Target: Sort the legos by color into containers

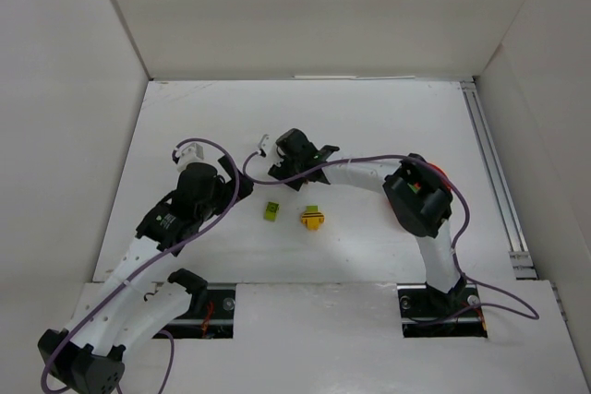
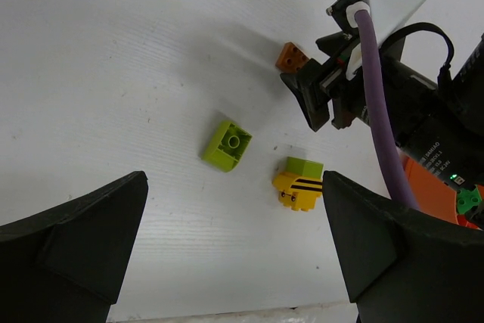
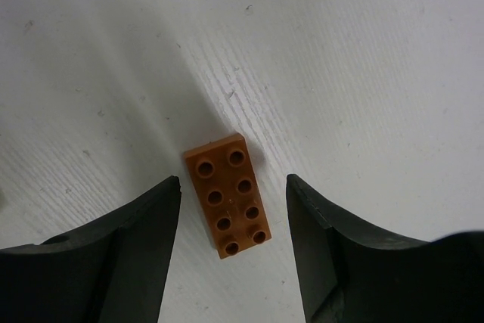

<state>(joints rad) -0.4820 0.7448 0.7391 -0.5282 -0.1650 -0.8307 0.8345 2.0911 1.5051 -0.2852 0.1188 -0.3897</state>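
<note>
Risk: right pincer [image 3: 232, 183], half-open and empty, straddles the skewed orange-brown brick [image 3: 227, 196]; closing could twist it loose. Left pincer [image 2: 234, 187] gapes, empty.

table: white table [image 1: 369, 126], fine grain is seen | lying flat on it: a lime brick [image 2: 227, 145], hollow underside up; near it a yellow-and-lime piece [image 2: 299, 183]; apart, an orange-brown brick [image 3: 228, 195], eight studs up | right side: an orange-red bowl [image 1: 437, 173], mostly hidden
</note>
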